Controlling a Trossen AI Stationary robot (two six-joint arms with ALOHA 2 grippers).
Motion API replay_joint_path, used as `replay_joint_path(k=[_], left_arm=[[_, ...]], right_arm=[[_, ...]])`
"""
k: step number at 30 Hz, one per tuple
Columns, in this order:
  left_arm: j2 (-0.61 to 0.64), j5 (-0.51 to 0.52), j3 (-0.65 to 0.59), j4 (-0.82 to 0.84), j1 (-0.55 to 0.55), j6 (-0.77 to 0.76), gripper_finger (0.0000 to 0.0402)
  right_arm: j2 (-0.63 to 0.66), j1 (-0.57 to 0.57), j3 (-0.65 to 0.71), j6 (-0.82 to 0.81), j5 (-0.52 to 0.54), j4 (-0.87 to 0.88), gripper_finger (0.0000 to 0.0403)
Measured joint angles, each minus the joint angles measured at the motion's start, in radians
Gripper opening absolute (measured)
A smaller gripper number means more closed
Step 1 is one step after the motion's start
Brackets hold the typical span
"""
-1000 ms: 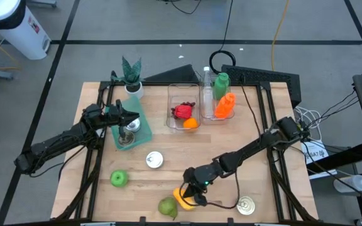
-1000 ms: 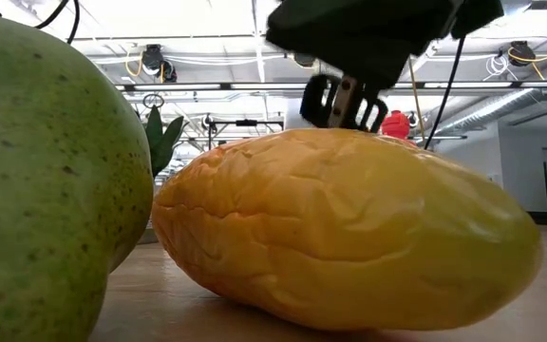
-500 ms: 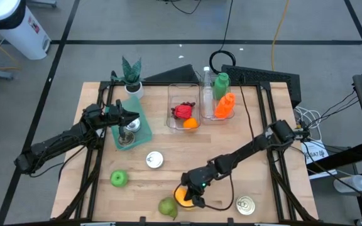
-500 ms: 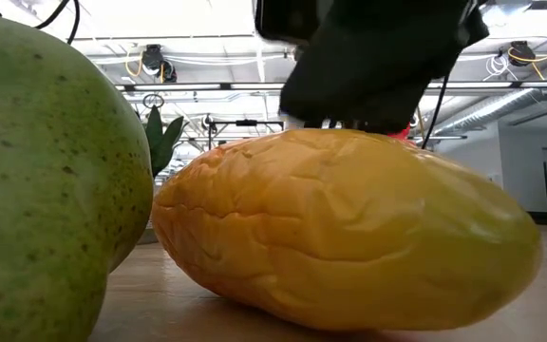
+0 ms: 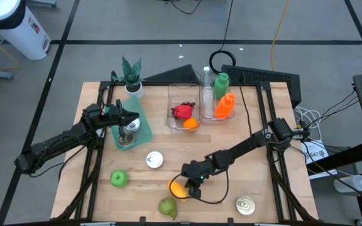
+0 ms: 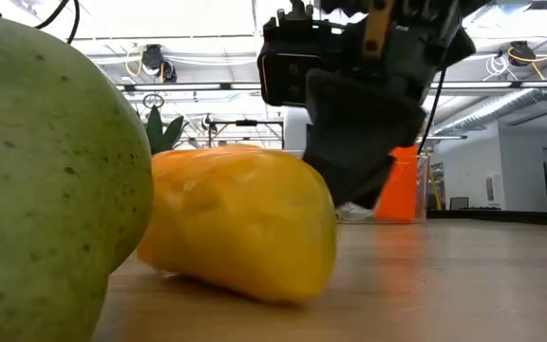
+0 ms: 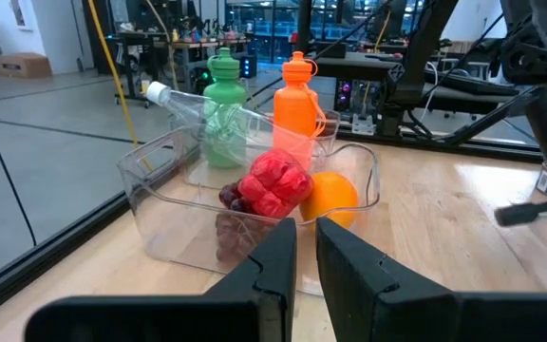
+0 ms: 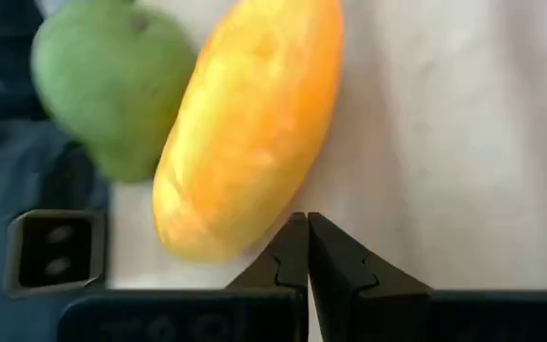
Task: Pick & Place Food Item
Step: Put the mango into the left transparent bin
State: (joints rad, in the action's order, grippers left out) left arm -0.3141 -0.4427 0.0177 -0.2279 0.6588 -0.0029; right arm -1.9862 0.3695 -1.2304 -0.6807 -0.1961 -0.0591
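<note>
Wooden tabletop (image 5: 231, 147), wrinkled yellow-orange mango (image 6: 240, 223)

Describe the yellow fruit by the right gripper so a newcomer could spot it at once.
Start at the wooden table and go to its near edge, the side opposite the clear bins. There the shut right gripper sits beside the yellow mango. It is long and orange-yellow, unlike the rounder green pear next to it.
</note>
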Motion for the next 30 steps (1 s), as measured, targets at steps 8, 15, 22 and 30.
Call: replay_joint_path(k=[8,15,22,30], left_arm=[[0.000,0.000,0.000,0.000,0.000,0.000,0.0051],[0.000,0.000,0.000,0.009,0.000,-0.001,0.0051],[0.000,0.001,0.000,0.010,0.000,-0.002,0.0051],[0.000,0.000,0.000,0.015,0.000,-0.001,0.0051]], right_arm=[[0.155,0.003,-0.002,0.170,0.359,0.152,0.0000],[0.231,0.046,-0.002,0.266,0.332,0.050,0.0000],[0.084,0.049,0.002,0.242,0.080,-0.056,0.0000],[-0.033,0.029,0.000,0.169,-0.096,-0.224,0.0000]])
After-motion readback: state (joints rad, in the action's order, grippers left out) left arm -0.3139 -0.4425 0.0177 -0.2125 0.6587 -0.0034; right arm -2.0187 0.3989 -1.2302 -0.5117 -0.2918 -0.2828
